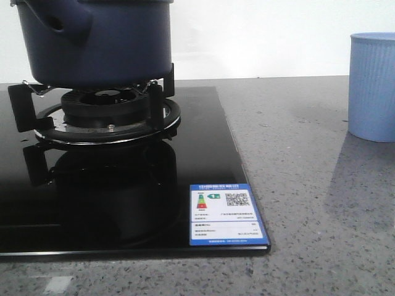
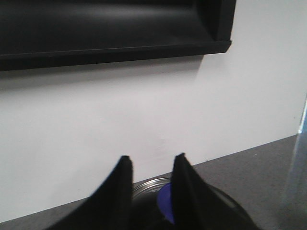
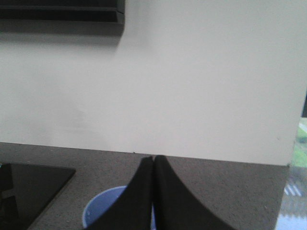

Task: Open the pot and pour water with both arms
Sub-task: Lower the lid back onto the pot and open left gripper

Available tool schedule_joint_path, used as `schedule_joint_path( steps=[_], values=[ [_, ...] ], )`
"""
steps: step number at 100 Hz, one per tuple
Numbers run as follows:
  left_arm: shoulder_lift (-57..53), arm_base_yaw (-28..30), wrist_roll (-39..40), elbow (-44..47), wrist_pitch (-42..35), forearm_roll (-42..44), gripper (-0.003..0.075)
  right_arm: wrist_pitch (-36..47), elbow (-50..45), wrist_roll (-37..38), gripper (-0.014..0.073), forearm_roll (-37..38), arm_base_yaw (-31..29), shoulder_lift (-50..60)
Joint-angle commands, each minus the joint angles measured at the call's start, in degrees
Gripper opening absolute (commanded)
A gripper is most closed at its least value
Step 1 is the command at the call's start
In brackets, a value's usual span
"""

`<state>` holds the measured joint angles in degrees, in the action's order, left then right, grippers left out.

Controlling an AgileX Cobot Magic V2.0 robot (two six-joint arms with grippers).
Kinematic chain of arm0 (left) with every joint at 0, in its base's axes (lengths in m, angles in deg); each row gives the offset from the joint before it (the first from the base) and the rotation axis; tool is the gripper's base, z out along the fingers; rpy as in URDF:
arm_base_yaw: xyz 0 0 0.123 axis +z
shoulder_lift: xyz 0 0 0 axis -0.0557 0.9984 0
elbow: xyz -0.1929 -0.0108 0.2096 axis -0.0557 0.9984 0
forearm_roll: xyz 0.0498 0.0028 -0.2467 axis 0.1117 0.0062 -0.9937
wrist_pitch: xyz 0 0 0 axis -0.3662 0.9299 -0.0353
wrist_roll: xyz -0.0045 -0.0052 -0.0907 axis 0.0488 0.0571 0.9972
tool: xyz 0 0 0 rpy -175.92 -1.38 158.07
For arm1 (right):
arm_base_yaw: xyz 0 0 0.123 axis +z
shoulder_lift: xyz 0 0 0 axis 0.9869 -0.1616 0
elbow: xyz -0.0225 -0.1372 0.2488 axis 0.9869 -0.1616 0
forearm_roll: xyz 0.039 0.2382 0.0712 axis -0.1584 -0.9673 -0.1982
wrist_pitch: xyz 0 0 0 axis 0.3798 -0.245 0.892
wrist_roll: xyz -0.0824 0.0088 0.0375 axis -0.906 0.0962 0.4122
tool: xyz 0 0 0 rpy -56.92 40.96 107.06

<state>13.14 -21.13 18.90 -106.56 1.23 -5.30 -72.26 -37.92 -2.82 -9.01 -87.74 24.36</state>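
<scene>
The dark navy pot [image 1: 99,43] stands on the gas burner [image 1: 108,111] at the far left in the front view, its side socket hole facing the camera; its top is cut off by the frame. Neither gripper shows in that view. In the left wrist view my left gripper [image 2: 152,158] is open above the pot's lid, whose metal rim [image 2: 149,185] and blue knob [image 2: 165,203] show between the fingers; the knob is partly hidden behind one finger. My right gripper [image 3: 153,159] is shut with nothing in it, hovering over the light-blue cup [image 3: 103,207].
The light-blue ribbed cup [image 1: 372,86] stands on the grey stone counter [image 1: 296,154] at the right. The black glass cooktop [image 1: 123,203] carries a blue label [image 1: 227,214] at its front corner. A dark range hood [image 2: 96,28] hangs on the white wall.
</scene>
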Motion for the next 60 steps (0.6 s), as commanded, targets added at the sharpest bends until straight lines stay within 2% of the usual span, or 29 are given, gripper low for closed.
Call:
schedule_joint_path(
  steps=[1, 22, 46, 60],
  values=[
    [-4.2, 3.4, 0.5, 0.4, -1.0, 0.2, -0.0020, -2.2, 1.4, 1.6, -0.0074, -0.5, -0.3, 0.0],
    [-16.4, 9.2, 0.5, 12.8, -3.1, -0.4, -0.0019, -6.3, -0.6, 2.1, -0.0074, -0.5, -0.3, 0.0],
    [-31.0, 9.8, 0.5, 30.2, -8.6, -2.3, -0.0019, -7.6, -6.5, 2.1, -0.0074, -0.5, -0.3, 0.0],
    [-36.6, 9.8, 0.5, 35.3, -8.6, -3.1, -0.0019, -7.5, -7.9, 2.1, -0.0074, -0.5, -0.3, 0.0]
  ],
)
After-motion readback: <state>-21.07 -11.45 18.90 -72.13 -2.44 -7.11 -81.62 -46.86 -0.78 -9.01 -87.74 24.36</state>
